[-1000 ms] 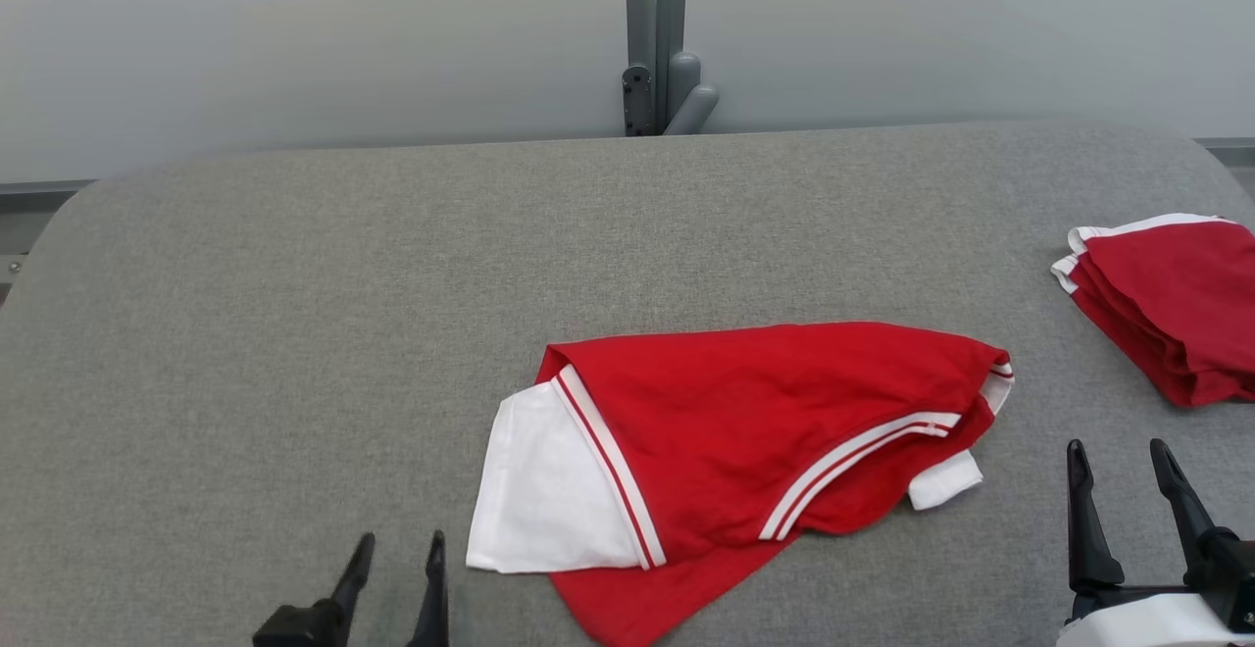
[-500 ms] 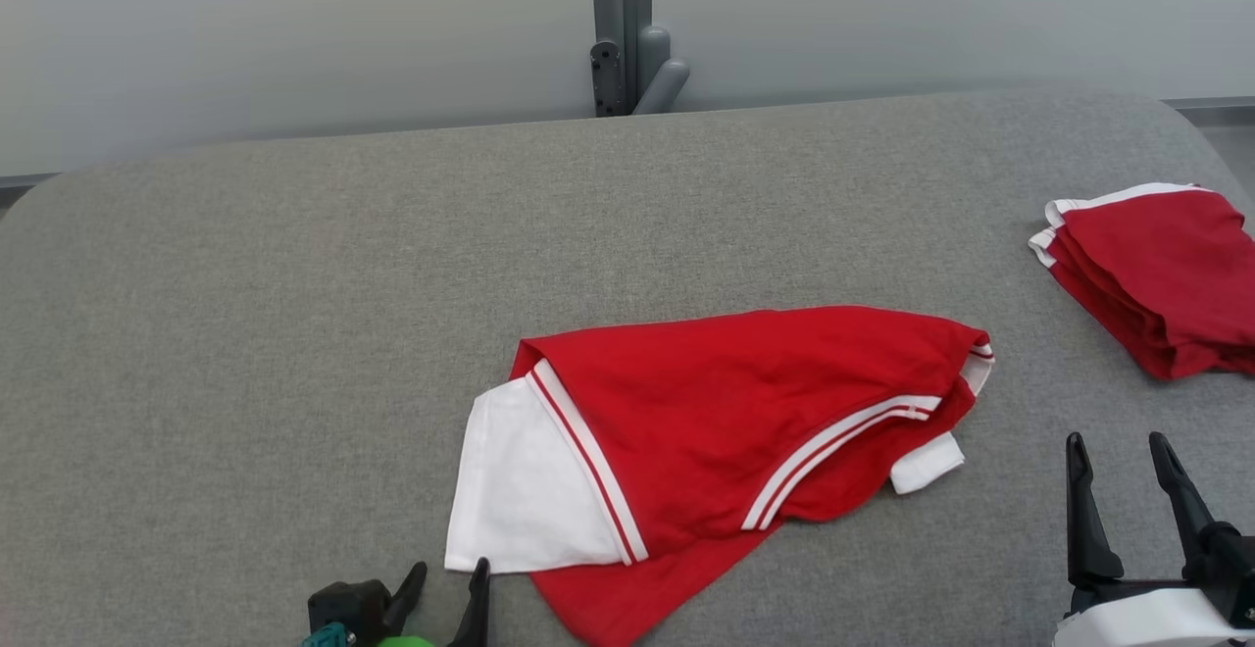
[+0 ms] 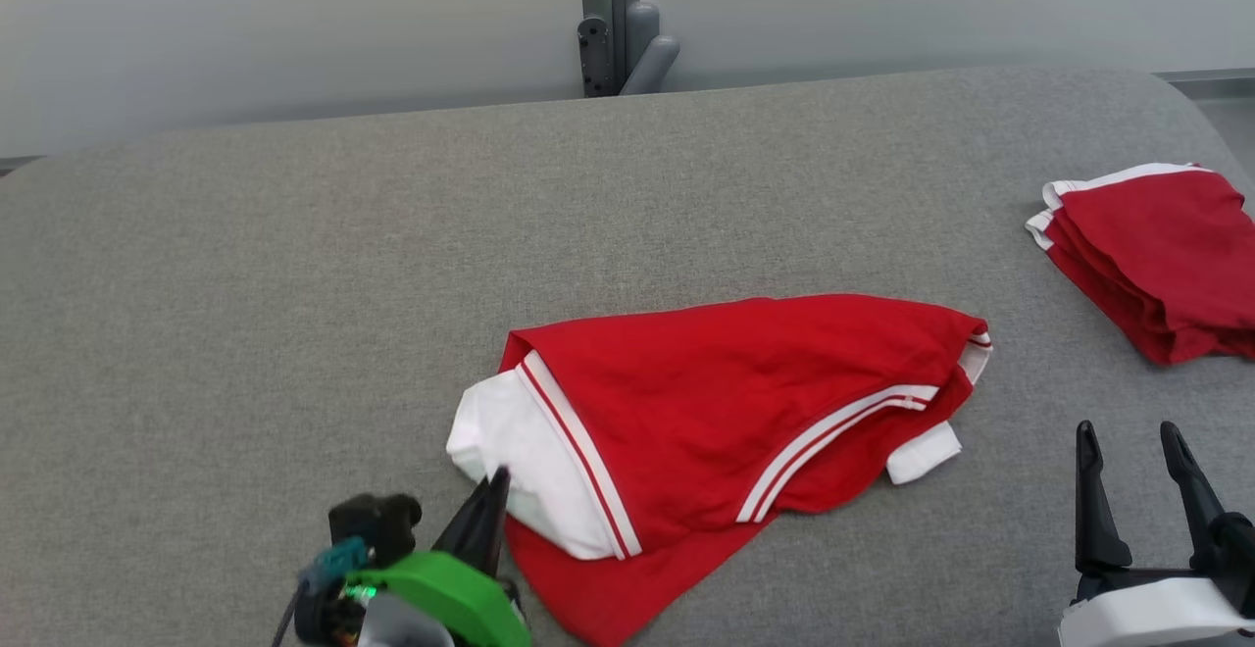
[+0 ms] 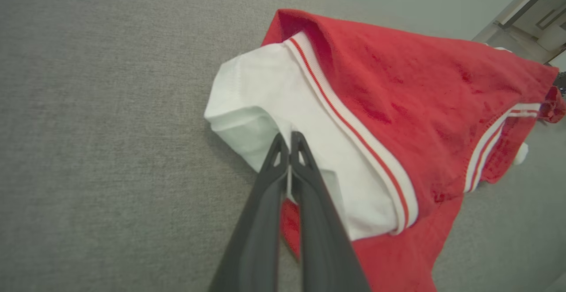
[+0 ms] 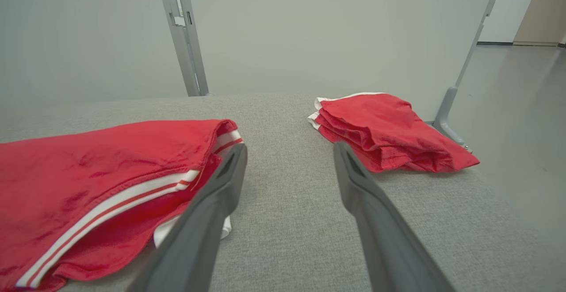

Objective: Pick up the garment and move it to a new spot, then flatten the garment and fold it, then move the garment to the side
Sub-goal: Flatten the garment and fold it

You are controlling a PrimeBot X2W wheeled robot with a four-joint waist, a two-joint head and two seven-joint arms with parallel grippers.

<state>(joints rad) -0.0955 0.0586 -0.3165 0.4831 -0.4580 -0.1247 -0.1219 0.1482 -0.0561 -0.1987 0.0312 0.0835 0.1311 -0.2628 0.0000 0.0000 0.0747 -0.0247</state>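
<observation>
The left gripper (image 3: pixel 498 478) has slid in from the near edge and is now clenching the white sleeve (image 4: pixel 265 88) of the red-and-white jersey (image 3: pixel 745 402), bunching a corner that was lying flat a second ago. The jersey is sprawling crumpled mid-table on the grey woven tabletop (image 3: pixel 294 284), apparently not yet lifted; moving, flattening, folding and setting aside are all still waiting. The right gripper (image 3: pixel 1126 431) is hovering nearby, fingers spread. Soft knit, ribbed striped trim; a folded red garment stack (image 3: pixel 1157 255) is sitting far right.
</observation>
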